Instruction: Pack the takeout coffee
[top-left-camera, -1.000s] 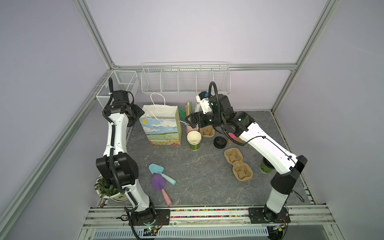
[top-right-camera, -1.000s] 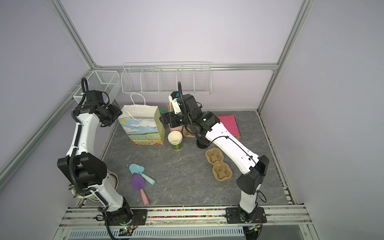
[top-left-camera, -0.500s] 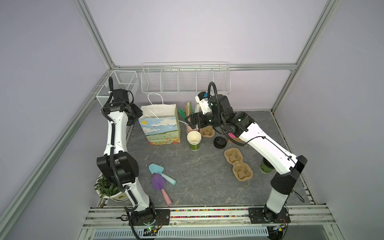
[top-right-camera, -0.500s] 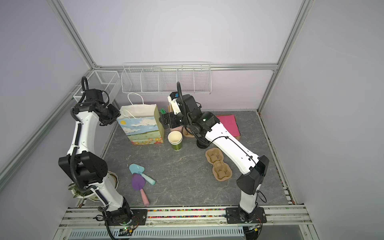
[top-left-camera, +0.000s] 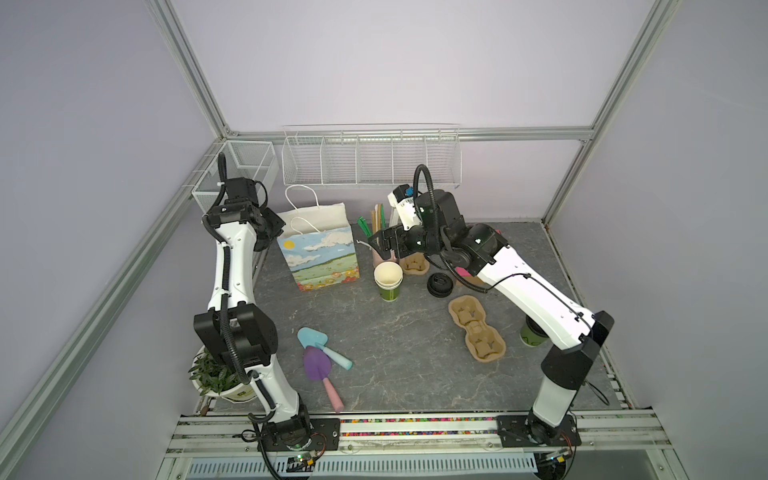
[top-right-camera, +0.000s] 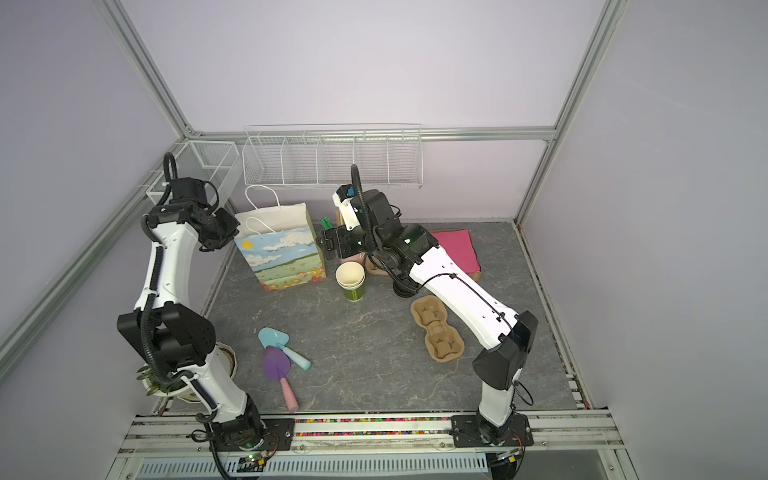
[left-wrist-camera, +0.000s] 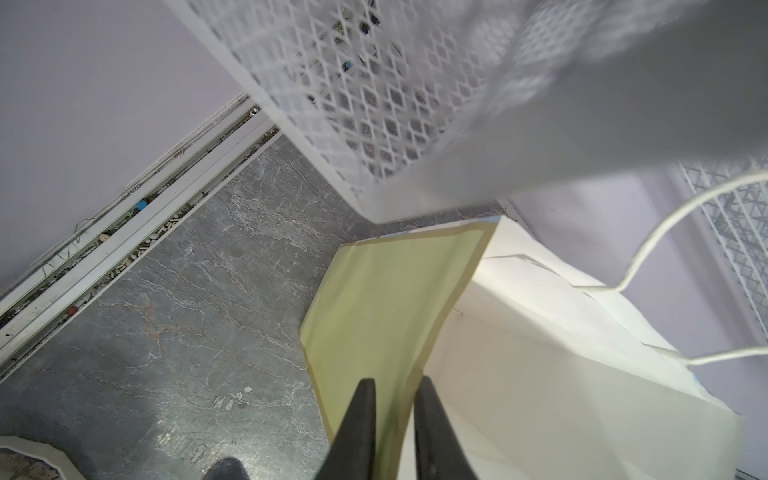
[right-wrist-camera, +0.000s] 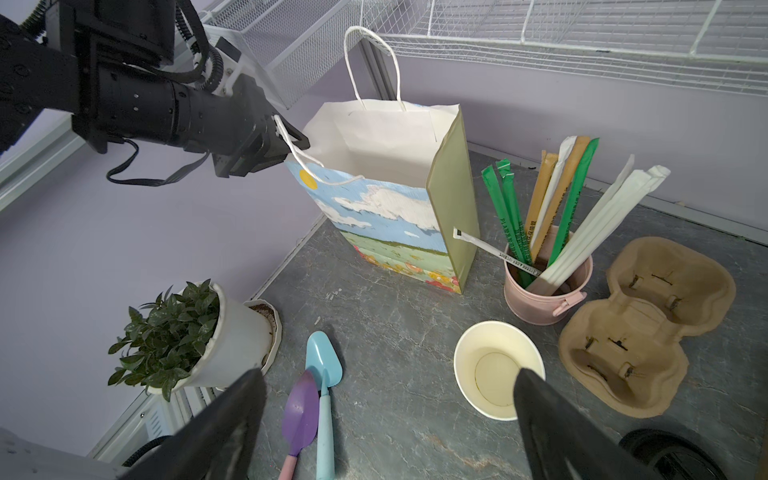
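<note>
Left hand (left-wrist-camera: 395, 380) pinching paper bag (left-wrist-camera: 386, 299) side rim, apparently holding mouth open | right hand (right-wrist-camera: 387, 372) hovering spread near stacked cups (right-wrist-camera: 490, 365)

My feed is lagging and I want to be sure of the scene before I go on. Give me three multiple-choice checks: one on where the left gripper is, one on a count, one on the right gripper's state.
1. The left gripper is:
A) at the paper bag's top edge
B) over the potted plant
C) at the cup carrier

2. Toy trowels lying on the table:
A) one
B) two
C) four

3. The right gripper is:
A) shut on a straw
B) shut on a lid
C) open, holding nothing

Answers:
1 A: in the left wrist view the bag's side wall sits between its jaws.
2 B: a blue trowel and a purple trowel lie side by side.
3 C: in the right wrist view its jaws stand wide apart with nothing between them.
</note>
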